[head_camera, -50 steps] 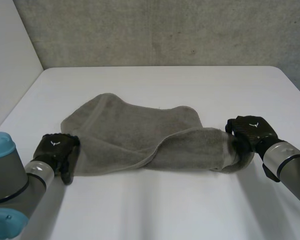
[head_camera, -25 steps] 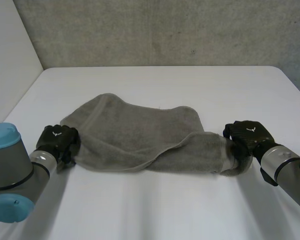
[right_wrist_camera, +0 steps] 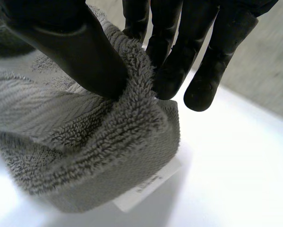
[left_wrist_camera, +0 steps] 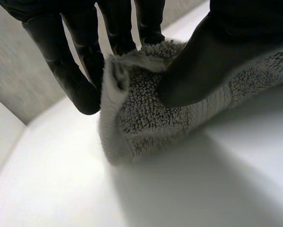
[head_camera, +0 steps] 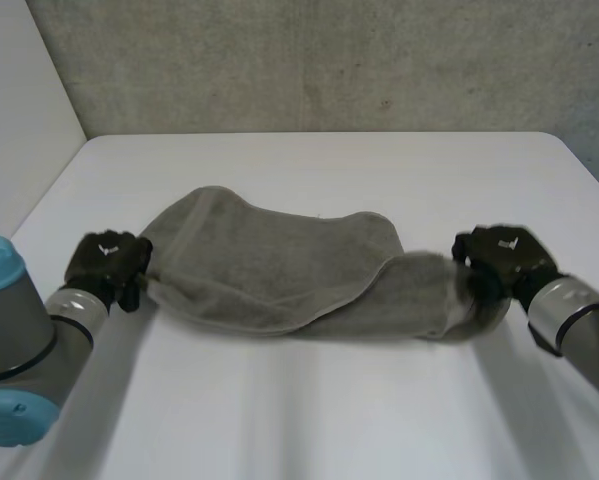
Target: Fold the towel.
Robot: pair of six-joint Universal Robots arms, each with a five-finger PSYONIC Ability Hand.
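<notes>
Towel (head_camera: 289,265) grey, held between both hands just above the white table (head_camera: 319,400), its middle still lying on it. Left hand (head_camera: 107,262) pinches its left end between thumb and fingers. Right hand (head_camera: 499,258) pinches the right end likewise; a white label (right_wrist_camera: 143,189) hangs there.

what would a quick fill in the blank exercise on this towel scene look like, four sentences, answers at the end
1. The table under the grey towel is ____ in colour.
2. The left hand pinches one end of the towel between its fingers and its ____.
3. The right hand pinches the opposite end, so the towel is held at ____ ends.
4. The white label sits on the end held by the robot's ____ hand.

Missing words: white; thumb; both; right
</notes>
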